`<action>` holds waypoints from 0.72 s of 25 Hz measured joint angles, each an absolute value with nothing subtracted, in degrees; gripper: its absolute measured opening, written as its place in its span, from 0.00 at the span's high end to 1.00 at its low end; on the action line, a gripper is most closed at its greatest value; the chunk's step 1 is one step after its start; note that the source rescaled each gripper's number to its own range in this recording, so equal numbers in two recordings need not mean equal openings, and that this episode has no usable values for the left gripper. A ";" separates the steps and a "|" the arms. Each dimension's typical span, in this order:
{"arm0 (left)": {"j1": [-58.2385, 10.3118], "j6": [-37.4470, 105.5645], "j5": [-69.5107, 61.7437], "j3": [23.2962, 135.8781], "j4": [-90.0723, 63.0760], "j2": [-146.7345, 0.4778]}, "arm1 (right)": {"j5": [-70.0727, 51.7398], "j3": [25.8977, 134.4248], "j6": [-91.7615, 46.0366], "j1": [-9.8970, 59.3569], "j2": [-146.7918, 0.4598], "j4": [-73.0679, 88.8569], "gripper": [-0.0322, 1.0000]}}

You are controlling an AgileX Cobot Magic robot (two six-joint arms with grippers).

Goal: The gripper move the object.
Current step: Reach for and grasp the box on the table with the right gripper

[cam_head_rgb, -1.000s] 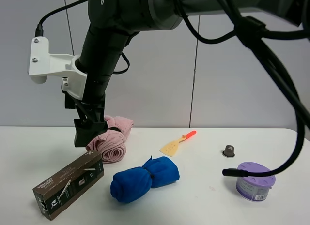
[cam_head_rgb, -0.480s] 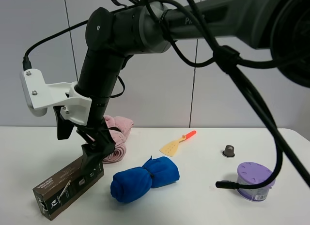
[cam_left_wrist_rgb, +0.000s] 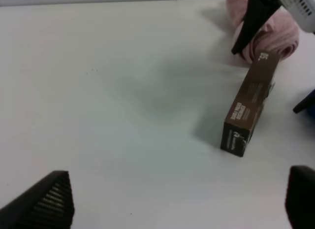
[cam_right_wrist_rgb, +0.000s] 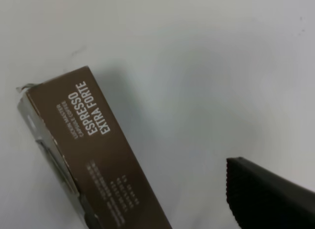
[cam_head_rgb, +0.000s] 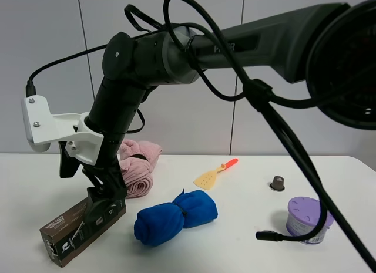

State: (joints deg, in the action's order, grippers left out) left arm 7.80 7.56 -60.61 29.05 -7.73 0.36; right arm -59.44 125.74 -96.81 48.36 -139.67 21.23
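Note:
The object, a long brown-topped box (cam_head_rgb: 79,226) with dark sides and white print, lies on the white table at the front left. It also shows in the left wrist view (cam_left_wrist_rgb: 248,108) and, close up, in the right wrist view (cam_right_wrist_rgb: 93,155). My right gripper (cam_head_rgb: 93,189), on the big black arm with the white block (cam_head_rgb: 41,123), is open and low over the box's far right end. One finger (cam_right_wrist_rgb: 266,199) is beside the box; the other is out of that view. My left gripper (cam_left_wrist_rgb: 174,204) is open and empty, well short of the box.
A pink rolled towel (cam_head_rgb: 138,167) lies just behind the box's far end. A blue rolled towel (cam_head_rgb: 176,217) lies to its right. Farther right are a yellow spatula (cam_head_rgb: 214,174), a small capsule (cam_head_rgb: 278,182) and a purple tub (cam_head_rgb: 308,217) with a black cable (cam_head_rgb: 276,236).
My right arm has swung down and to the left, bringing its gripper lower over the box's far end. The box has not moved.

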 joint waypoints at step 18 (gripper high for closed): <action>7.80 7.56 -60.61 29.05 -7.73 0.36 | -54.63 125.74 -96.92 48.36 -144.24 23.65 0.08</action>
State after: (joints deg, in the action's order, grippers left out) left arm 7.80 7.56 -60.61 29.05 -7.73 0.36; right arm -54.63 125.74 -96.92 48.36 -144.24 23.65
